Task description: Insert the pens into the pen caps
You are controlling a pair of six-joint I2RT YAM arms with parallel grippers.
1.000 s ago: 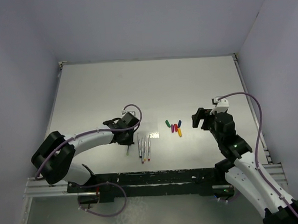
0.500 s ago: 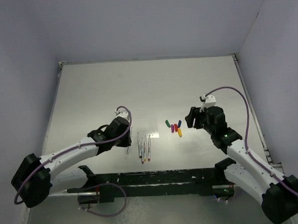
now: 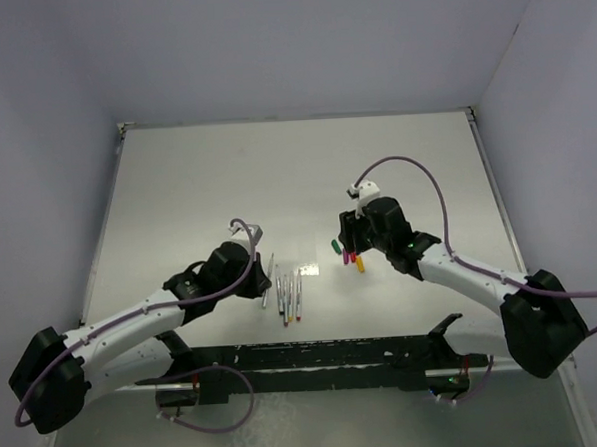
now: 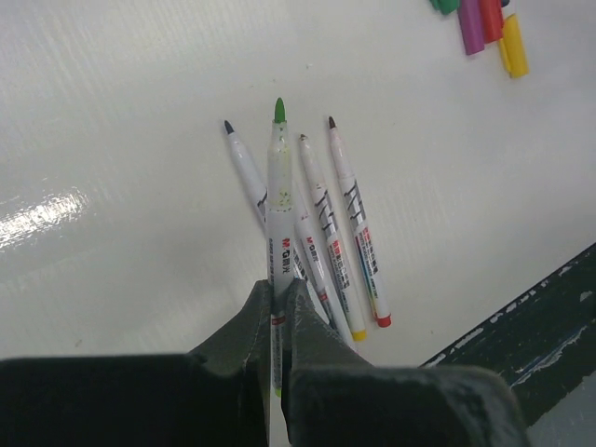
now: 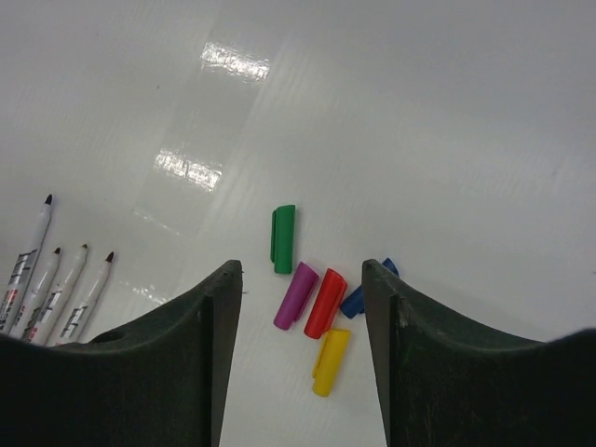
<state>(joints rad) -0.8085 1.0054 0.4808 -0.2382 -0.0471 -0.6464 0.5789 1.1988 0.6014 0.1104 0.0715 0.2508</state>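
Note:
My left gripper (image 4: 277, 284) is shut on a white pen with a green tip (image 4: 277, 186), which points forward just above the table. Other white pens (image 4: 340, 223) lie side by side beneath and to the right of it; the top view shows these pens (image 3: 290, 296) right of my left gripper (image 3: 260, 282). The pen caps lie in a loose cluster (image 3: 350, 254): green (image 5: 283, 238), magenta (image 5: 296, 295), red (image 5: 325, 303), blue (image 5: 358, 296) and yellow (image 5: 331, 361). Directly above them hovers my right gripper (image 5: 303, 268), open and holding nothing, its jaws straddling the cluster.
The white table (image 3: 296, 174) is walled at the back and on both sides. A black rail (image 3: 316, 358) runs along the near edge, close in front of the pens. The left arm's purple cable (image 3: 241, 225) loops over its wrist.
My right gripper has swung left from beside the caps to right over them, and its jaws have narrowed. The left arm has stretched out and risen, still holding the green-tipped pen.

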